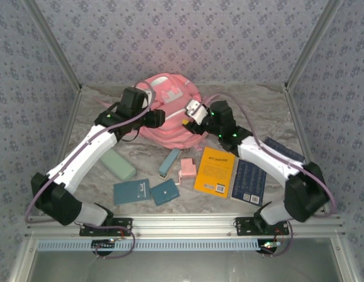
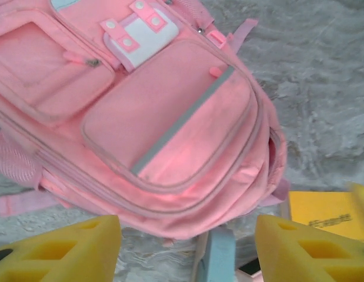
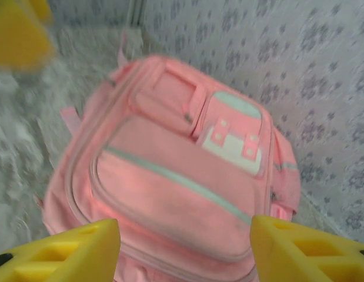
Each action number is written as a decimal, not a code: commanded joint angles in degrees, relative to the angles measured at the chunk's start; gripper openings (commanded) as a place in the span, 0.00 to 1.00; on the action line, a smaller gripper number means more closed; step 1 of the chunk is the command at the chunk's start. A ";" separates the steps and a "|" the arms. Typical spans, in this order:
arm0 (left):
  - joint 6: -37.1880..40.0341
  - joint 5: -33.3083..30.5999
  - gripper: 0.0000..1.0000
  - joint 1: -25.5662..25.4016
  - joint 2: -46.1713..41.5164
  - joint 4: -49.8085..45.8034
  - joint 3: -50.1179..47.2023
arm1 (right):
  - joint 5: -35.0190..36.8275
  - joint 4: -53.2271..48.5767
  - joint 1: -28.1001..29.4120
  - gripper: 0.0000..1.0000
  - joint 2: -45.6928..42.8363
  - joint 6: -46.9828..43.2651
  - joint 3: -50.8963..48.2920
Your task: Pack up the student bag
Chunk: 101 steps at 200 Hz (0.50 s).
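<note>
The student bag (image 1: 167,94) is a large pink backpack lying front-up at the back middle of the table, zips closed. My left gripper (image 1: 160,117) hovers at its near left side. In the left wrist view it (image 2: 187,252) is open, yellow fingertips (image 2: 58,249) spread above the bag's (image 2: 170,117) lower edge with nothing between them. My right gripper (image 1: 189,116) is at the bag's near right side. In the right wrist view it (image 3: 184,249) is open and empty over the front pocket (image 3: 170,188).
In front of the bag lie a green pencil case (image 1: 117,165), two teal notebooks (image 1: 132,191), a light blue box (image 1: 170,162), a small pink item (image 1: 187,170), an orange book (image 1: 216,171) and dark blue books (image 1: 250,181). Patterned walls close in the table.
</note>
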 commanded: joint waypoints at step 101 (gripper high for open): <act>16.95 -4.51 0.65 -7.04 37.42 -18.75 37.23 | 12.04 -6.54 -7.58 0.59 -23.84 29.09 -11.51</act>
